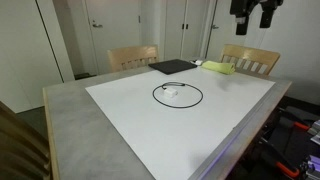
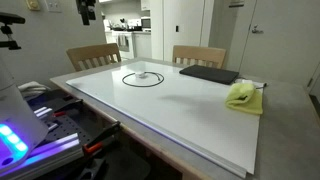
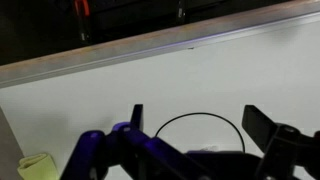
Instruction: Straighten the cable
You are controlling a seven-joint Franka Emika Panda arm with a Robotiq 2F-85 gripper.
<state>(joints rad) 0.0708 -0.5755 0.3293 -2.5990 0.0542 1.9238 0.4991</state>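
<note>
The gripper point(image 1: 252, 12) hangs high over the table point(image 1: 65, 105). In the wrist view the jaws are spread wide and nothing is between them. The cable point(image 1: 177, 94) lies far below the jaws on the white sheet point(image 1: 200, 130), wound into one round loop, and in the wrist view its arc appears between the two fingers.

I judge that the step in hand is the approach for a first grasp. To do it well, the jaws should come down on one end of the cord, not on the middle of the ring. Pulling an end opens the loop, while pulling the middle only drags it. The ends are too small to find here; a pale spot inside the loop may be a plug. The cord is very thin and lies flat, so the jaws must close right at the sheet.

A black pad point(image 1: 172, 67) and a yellow cloth point(image 1: 218, 68) lie off to the side below the jaws, apart from the loop. Three chairs point(image 1: 133, 56) stand at the table's edge. Nothing blocks the descent, but a long pull toward the pad could bring the cord over it.
</note>
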